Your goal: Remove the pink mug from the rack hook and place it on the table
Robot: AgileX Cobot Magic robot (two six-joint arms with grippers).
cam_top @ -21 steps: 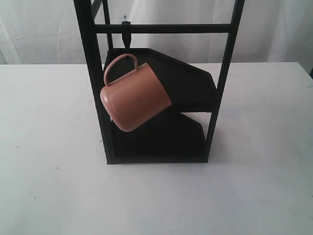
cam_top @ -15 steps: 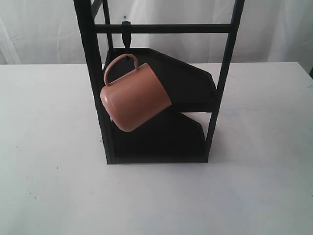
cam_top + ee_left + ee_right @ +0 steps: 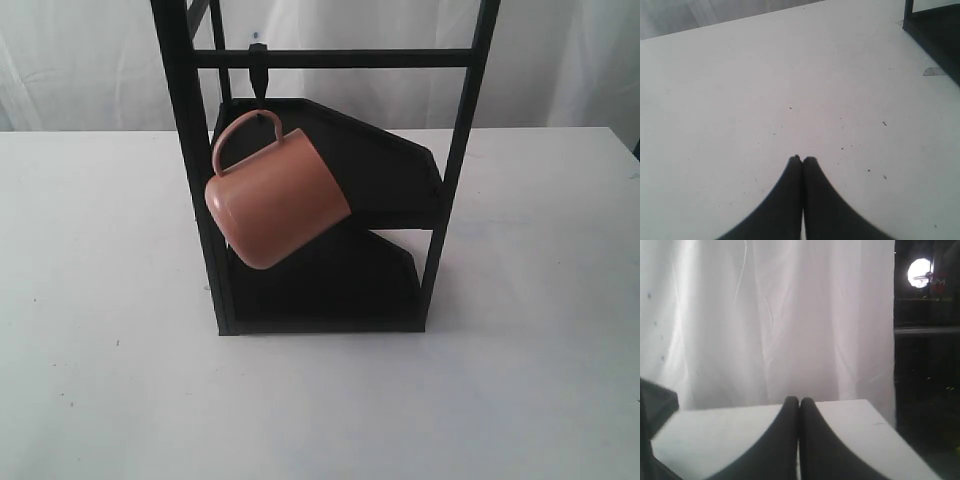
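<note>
- The left gripper [image 3: 801, 159] has its two black fingers pressed together tip to tip, with nothing between them.
- Under and ahead of those tips lies the table [image 3: 765, 90], white with a few dark specks.
- Farther ahead and off to one side of the left gripper, a corner of the black rack [image 3: 935, 30] stands on the table, well apart from the fingers.
- The right gripper [image 3: 799, 400] is likewise closed and empty, the fingers meeting along a thin seam.
- Beyond its tips the table ends at a white curtain [image 3: 765, 315]; a round bright light [image 3: 920, 272] shows in the dark gap beside the curtain.
- The pink mug [image 3: 278, 200] hangs by its loop handle from the rack hook [image 3: 261, 85], which juts down from the rack's top crossbar [image 3: 380, 58].
- The mug hangs tilted, its closed base turned down and toward the camera, close beside an upright post [image 3: 195, 170] and above the table.
- The mug hangs clear of both grippers; neither touches it.
</note>
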